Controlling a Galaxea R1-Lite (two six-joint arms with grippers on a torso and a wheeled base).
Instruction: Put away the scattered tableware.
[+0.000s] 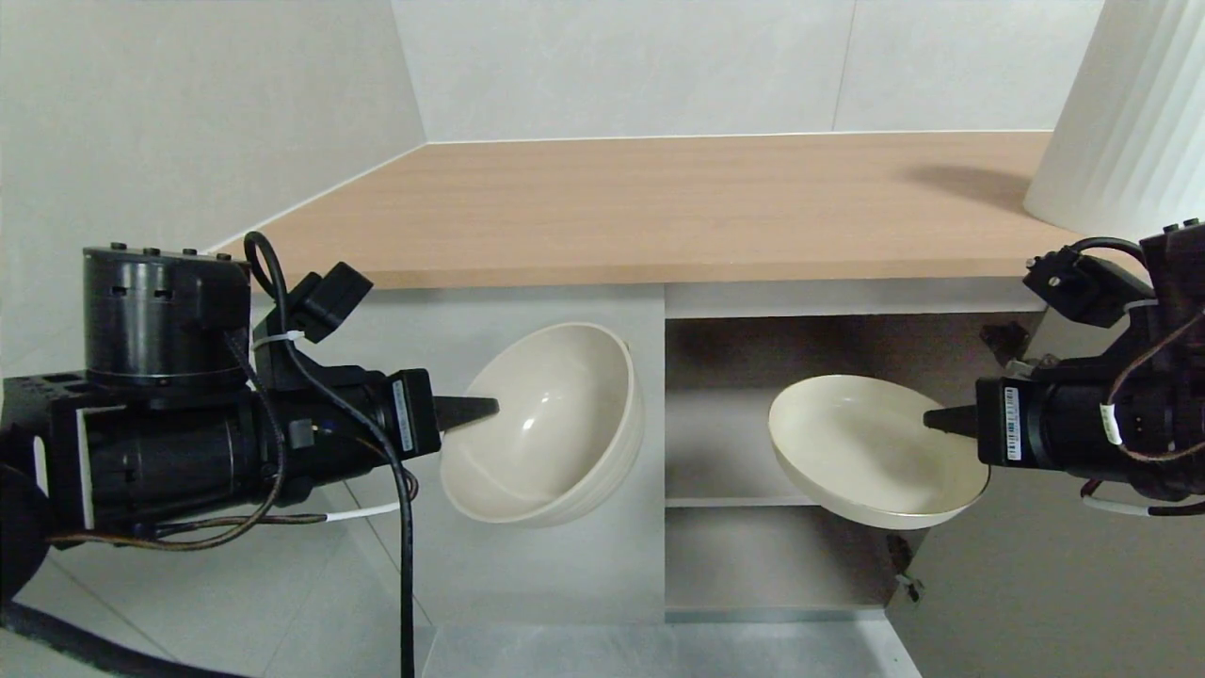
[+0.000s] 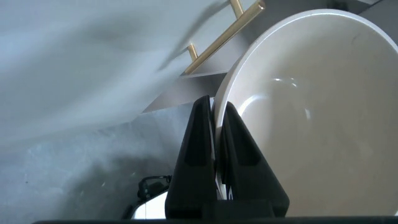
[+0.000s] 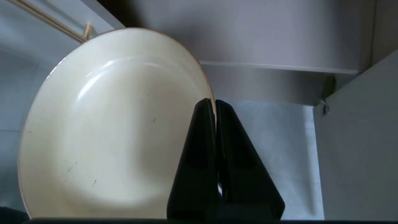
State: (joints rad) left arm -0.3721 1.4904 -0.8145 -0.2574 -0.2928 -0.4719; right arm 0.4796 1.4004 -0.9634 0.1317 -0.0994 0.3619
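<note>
Deep cream bowl (image 1: 546, 424): held off the ground, tipped on edge, in front of the closed cupboard door (image 1: 565, 301), with the left gripper (image 1: 475, 411) clamped on its rim. Shallow cream plate (image 1: 866, 452): held tilted before the open cupboard compartment (image 1: 715, 443), with the right gripper (image 1: 941, 420) clamped on its rim. Wooden countertop (image 1: 659, 207) above, with a white ribbed vessel (image 1: 1120, 122) at its right end. White sticker (image 1: 403, 414) on each gripper body, print too small to read.
</note>
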